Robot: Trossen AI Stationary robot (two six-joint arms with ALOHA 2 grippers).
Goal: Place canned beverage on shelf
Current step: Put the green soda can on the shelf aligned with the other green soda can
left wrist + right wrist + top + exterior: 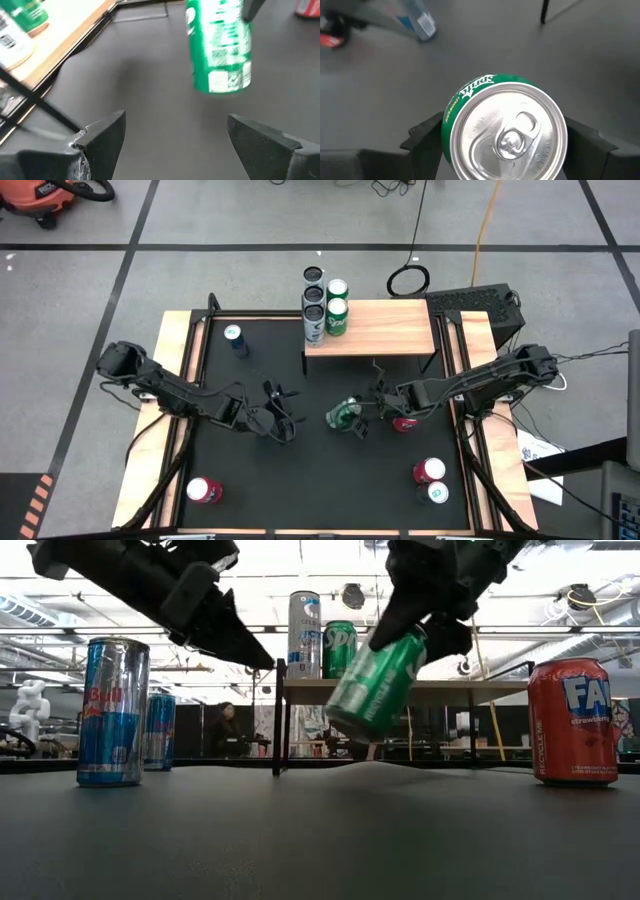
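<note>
Right gripper (352, 420) fingers clamp a green can (375, 685), tilted, lifted short of the shelf (385, 328); left gripper (172, 137) open nearby; placing remains

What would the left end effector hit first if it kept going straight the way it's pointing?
Most likely the green can held tilted off the table by the right end effector. The left end effector is open and empty, facing it; the gap between them is unclear.

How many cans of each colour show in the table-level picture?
Blue-and-silver cans: 2
Green cans: 2, the shelf green can and the held green can
Tall silver can: 1
Red can: 1
Total: 6
</note>
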